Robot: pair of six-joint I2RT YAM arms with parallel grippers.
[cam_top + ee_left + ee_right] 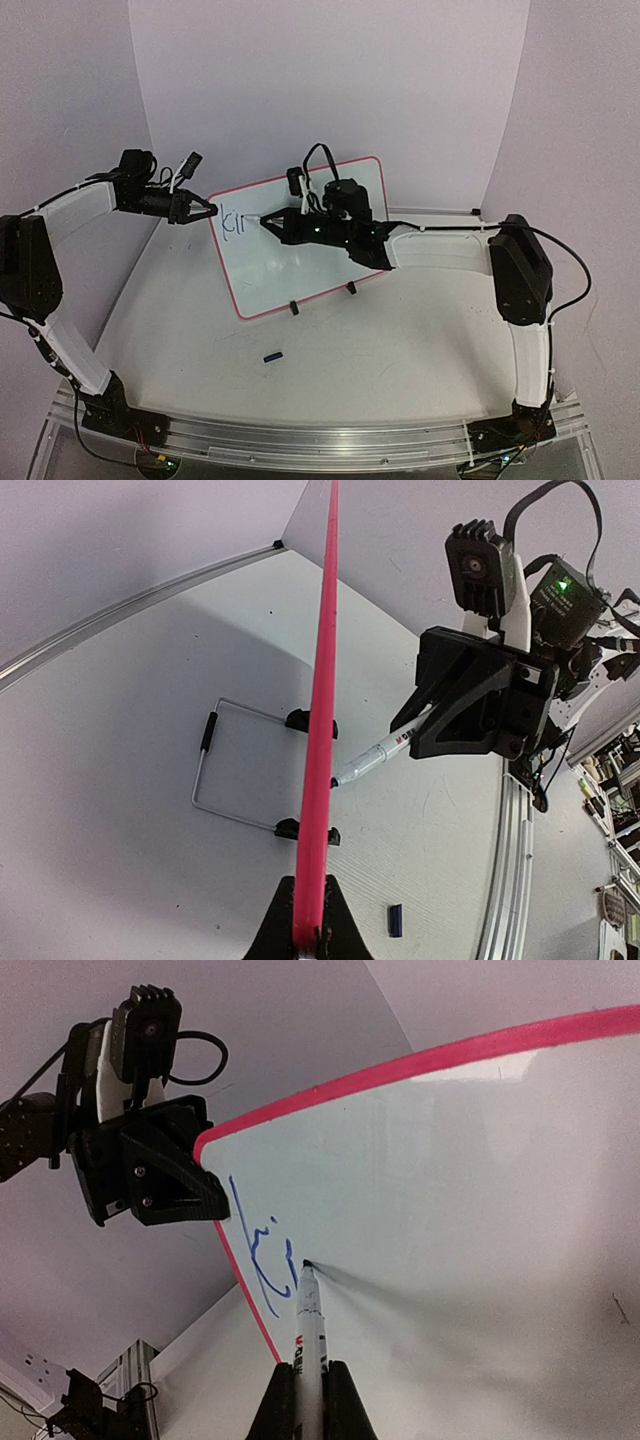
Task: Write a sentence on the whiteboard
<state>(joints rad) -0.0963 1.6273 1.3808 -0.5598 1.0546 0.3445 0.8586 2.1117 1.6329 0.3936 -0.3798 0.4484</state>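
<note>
Found the whiteboard (270, 275) standing at centre frame in the top view, leaning back on two black feet (294, 307) and a wire prop (215, 770) behind, on the tabletop (400, 340). Noted the sentence (262, 1250) barely begun: a few blue strokes only, near the board's upper left corner. Judged most of the writing outstanding.

Observed the marker (308, 1310) with tip touching the board just right of those strokes. Confirmed the right hand (308, 1370) closed around the marker's barrel. Confirmed the left hand (310, 900) clamped on the red rim at the board's left edge, steadying it.

Assessed the board as light, stiff and thin, with a slick face; likely to slide or rock back on its prop under pen pressure. Recommend holding by the rim only and keeping off the written face, to avoid smearing fresh ink. Recommend light, even pressure on the marker: slim, smooth, apt to twist in the grip.

Logged a small dark piece (272, 356) lying on the tabletop in the lower middle of the top view, well apart from the board; possibly the marker's cap, cannot tell.
</note>
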